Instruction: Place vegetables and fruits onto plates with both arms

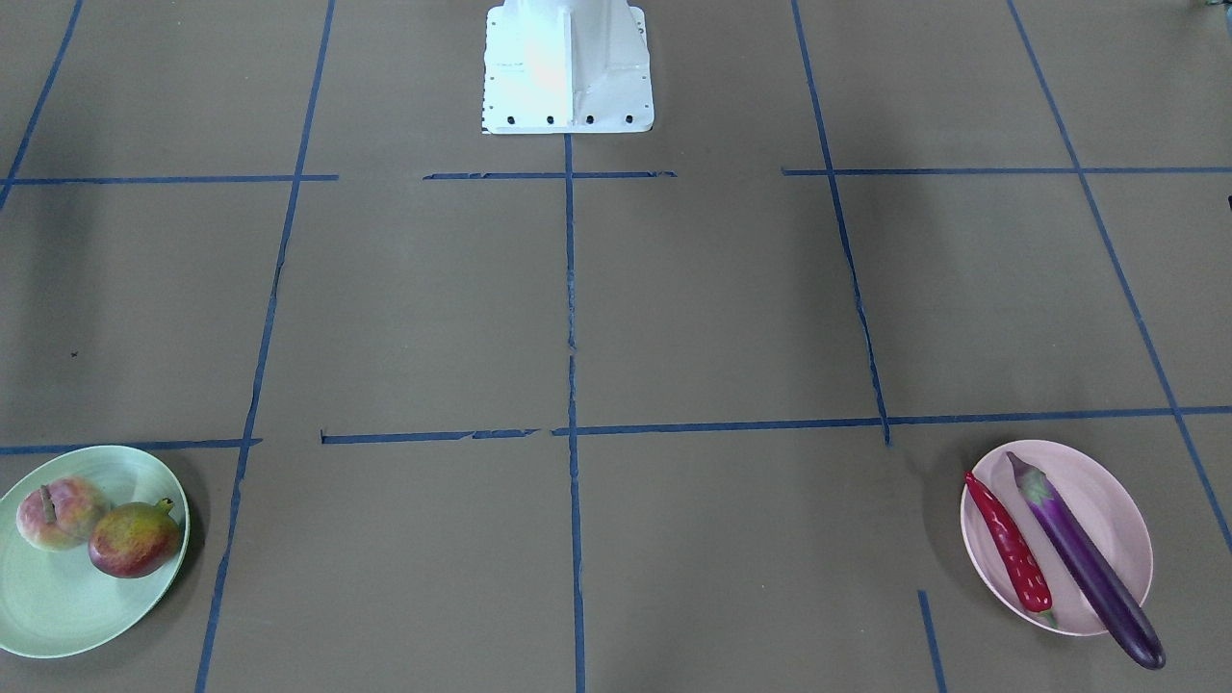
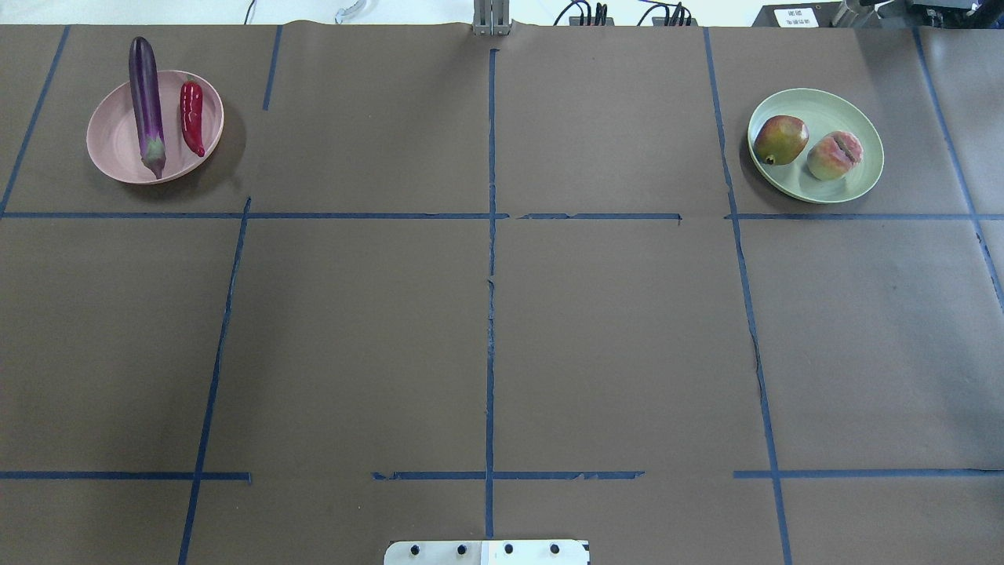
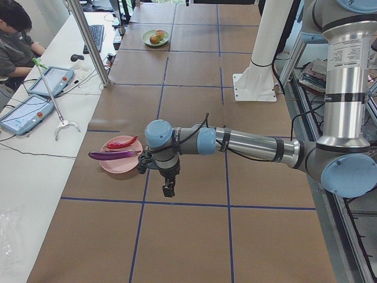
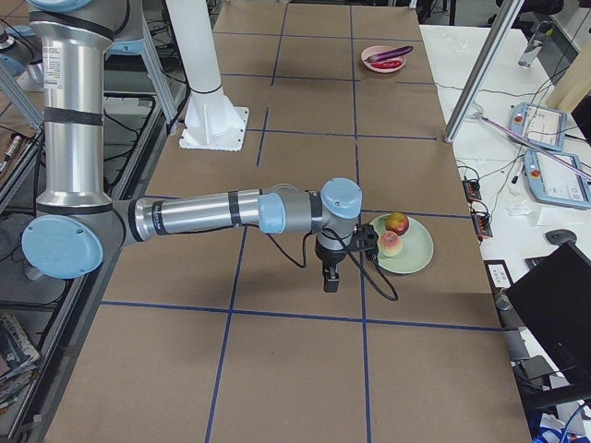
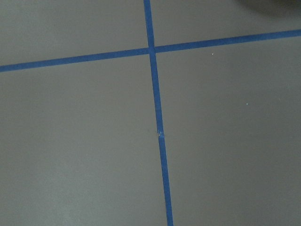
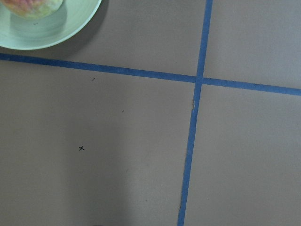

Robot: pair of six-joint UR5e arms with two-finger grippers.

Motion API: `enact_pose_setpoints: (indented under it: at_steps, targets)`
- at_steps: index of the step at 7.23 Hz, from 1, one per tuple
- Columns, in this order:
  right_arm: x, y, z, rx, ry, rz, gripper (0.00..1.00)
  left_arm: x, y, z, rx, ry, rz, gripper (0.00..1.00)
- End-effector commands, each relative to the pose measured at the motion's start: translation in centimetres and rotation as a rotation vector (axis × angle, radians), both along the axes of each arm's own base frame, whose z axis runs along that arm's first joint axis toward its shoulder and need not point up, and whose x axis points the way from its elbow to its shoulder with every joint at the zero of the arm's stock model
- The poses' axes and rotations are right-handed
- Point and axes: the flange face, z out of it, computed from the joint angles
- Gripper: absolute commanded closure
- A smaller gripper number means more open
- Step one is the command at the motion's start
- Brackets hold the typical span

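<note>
The purple eggplant (image 1: 1083,553) and the red chili pepper (image 1: 1011,549) lie side by side on the pink plate (image 1: 1107,491), the eggplant's end over the rim. The peach (image 1: 60,515) and the pomegranate (image 1: 133,541) sit on the green plate (image 1: 58,606). My left gripper (image 3: 169,188) hangs above the table just beside the pink plate (image 3: 121,165). My right gripper (image 4: 331,281) hangs just beside the green plate (image 4: 417,249). Both show only in the side views; I cannot tell if they are open or shut. The right wrist view shows the green plate's rim (image 6: 56,33).
The white base block (image 1: 568,67) stands at the robot's edge of the table. Blue tape lines grid the brown table cover. An operator (image 3: 17,41) sits at a side bench with tablets (image 3: 23,112), and a metal post (image 3: 88,41) stands there.
</note>
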Motion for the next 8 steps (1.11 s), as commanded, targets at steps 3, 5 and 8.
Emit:
enact_pose_setpoints:
  at_steps: [3,5,8]
  targets:
    - [-0.1,0.0,-0.1,0.001,-0.006,-0.001,0.00,-0.1,0.6,0.8,-0.029,-0.005,-0.001,0.00]
    - [-0.1,0.0,0.0,-0.001,-0.006,-0.002,0.00,0.1,0.3,0.2,-0.008,-0.004,0.003,0.00]
    - [-0.1,0.0,-0.1,-0.001,-0.006,-0.001,0.00,0.2,0.2,-0.4,0.004,0.002,0.005,0.00]
